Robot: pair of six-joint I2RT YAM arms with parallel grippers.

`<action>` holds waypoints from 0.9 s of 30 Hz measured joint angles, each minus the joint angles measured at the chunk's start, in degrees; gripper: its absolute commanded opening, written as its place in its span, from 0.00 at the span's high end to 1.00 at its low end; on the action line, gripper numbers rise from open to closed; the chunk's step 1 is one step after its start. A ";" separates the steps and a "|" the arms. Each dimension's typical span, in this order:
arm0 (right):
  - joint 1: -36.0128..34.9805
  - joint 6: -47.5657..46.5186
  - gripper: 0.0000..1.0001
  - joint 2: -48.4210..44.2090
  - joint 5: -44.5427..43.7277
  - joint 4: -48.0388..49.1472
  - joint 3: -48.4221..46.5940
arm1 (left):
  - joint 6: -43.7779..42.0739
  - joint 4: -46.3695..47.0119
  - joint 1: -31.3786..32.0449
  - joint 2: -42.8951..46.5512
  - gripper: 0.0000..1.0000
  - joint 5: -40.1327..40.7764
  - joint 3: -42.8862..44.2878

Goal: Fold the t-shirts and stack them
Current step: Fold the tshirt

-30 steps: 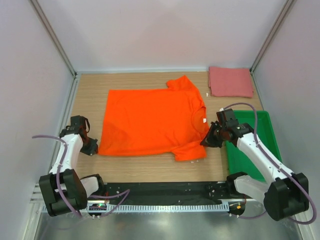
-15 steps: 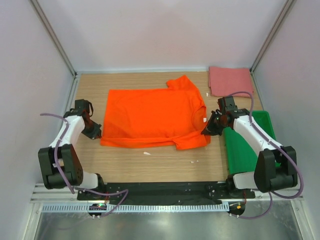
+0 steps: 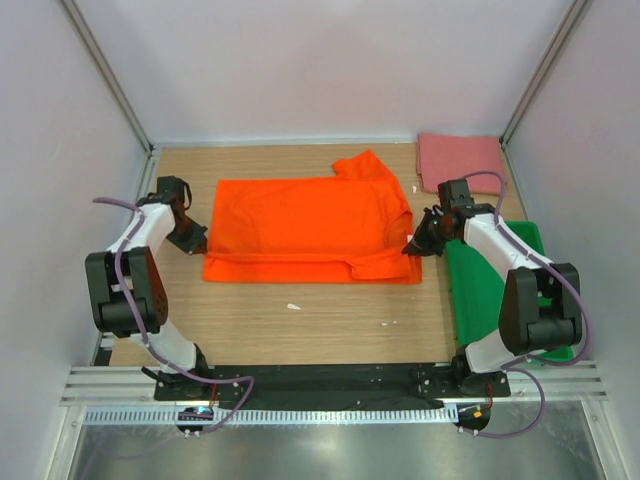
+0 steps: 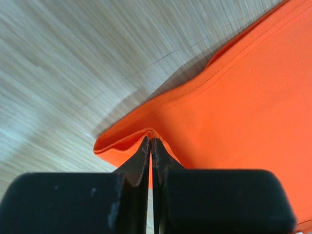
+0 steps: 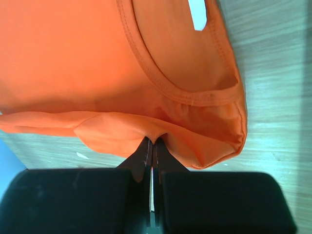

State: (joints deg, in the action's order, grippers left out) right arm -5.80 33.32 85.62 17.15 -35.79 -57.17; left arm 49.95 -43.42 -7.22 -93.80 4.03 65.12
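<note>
A bright orange t-shirt (image 3: 300,220) lies spread across the middle of the wooden table, its near edge turned up and over in a fold. My left gripper (image 3: 196,241) is shut on the shirt's near left corner (image 4: 146,139). At the shirt's right end my right gripper (image 3: 416,245) is shut on a pinch of the orange cloth (image 5: 151,134), just below the collar (image 5: 170,83). A dull pink-red t-shirt (image 3: 460,162) lies folded flat at the back right corner, away from both grippers.
A green plastic tray (image 3: 490,285) sits at the right edge under my right arm. Small white scraps (image 3: 293,306) lie on the bare wood in front of the orange shirt. Side walls stand close on both sides.
Both grippers have moved away from me, carrying the orange shirt's near edge toward the back. The shirt's visible depth has shrunk as its front part folds over.
</note>
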 measured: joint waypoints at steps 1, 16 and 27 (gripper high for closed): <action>0.04 0.02 0.99 0.61 0.07 0.35 -0.35 | -0.13 0.04 0.00 -1.16 1.00 0.00 0.79; 0.46 0.87 0.99 6.58 0.61 2.91 -2.12 | -1.22 0.35 0.00 -8.20 1.00 -0.59 4.79; 1.11 1.07 0.99 9.68 0.94 4.13 -3.17 | -1.40 0.35 0.00 -10.40 1.00 -1.03 7.50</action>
State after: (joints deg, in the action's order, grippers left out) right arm -4.69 34.39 95.31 18.09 -31.66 -60.34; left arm 48.56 -43.07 -7.22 -104.20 3.01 72.62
